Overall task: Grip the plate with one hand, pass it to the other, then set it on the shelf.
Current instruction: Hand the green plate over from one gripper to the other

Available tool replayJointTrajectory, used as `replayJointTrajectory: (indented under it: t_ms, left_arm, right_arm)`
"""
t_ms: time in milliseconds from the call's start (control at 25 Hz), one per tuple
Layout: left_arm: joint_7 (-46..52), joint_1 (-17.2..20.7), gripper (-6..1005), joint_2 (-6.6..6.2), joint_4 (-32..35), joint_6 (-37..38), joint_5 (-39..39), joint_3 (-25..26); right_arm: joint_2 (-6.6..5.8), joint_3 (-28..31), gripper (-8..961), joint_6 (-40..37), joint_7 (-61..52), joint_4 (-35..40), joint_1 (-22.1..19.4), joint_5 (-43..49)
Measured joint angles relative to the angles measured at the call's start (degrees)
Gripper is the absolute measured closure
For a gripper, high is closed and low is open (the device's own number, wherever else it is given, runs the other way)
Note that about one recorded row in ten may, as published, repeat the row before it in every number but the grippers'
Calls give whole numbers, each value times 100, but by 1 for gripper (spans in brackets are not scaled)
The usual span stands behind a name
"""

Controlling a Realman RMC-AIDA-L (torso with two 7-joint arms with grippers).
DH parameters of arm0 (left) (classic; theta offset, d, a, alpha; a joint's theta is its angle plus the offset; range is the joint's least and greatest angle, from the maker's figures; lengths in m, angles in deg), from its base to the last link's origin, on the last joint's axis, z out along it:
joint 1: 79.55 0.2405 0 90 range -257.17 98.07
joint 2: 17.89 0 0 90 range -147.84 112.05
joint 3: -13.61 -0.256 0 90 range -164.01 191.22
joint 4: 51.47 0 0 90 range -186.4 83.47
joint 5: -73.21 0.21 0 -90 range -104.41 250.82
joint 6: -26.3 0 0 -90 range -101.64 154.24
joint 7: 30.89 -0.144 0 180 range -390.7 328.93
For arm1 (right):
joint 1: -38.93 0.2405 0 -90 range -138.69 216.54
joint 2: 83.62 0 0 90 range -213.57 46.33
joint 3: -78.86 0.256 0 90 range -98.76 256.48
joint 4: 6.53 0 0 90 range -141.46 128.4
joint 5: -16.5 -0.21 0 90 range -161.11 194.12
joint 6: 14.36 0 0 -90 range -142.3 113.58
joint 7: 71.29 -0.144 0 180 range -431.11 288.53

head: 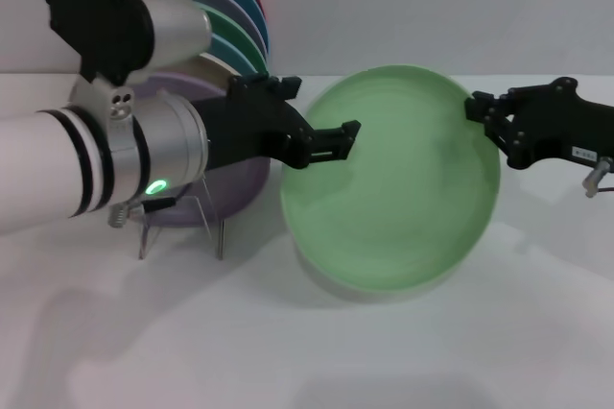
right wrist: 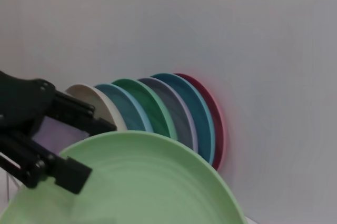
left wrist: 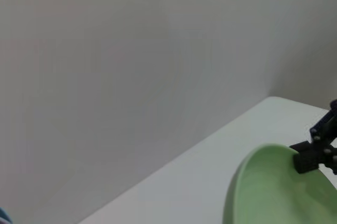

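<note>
White table (head: 288, 351) below; both grippers' fingertips are visible at the plate (head: 393, 179) rim.

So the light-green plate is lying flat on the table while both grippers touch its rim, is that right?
Not quite. The light-green plate is not lying flat on the table: the head view shows it lifted and tilted, casting a shadow below. The rest holds: the left gripper and the right gripper are both at its rim, on opposite sides.

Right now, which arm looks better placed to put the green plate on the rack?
Probably the left: the left gripper is at the plate's edge nearest the rack. The right gripper holds the far edge.
</note>
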Motion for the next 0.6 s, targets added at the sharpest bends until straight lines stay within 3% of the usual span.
replayJointTrajectory:
  t_ms: [440,600]
  left_arm:
    - [-136,-13,188,15,79,133,-26,-9]
    - [-192,-7,267,16,81,237,-24,-64]
  right_arm:
    - [4,-157,857,-24,1,-158,14,-19]
    - [4,-159,853,4,1,-174,11,-32]
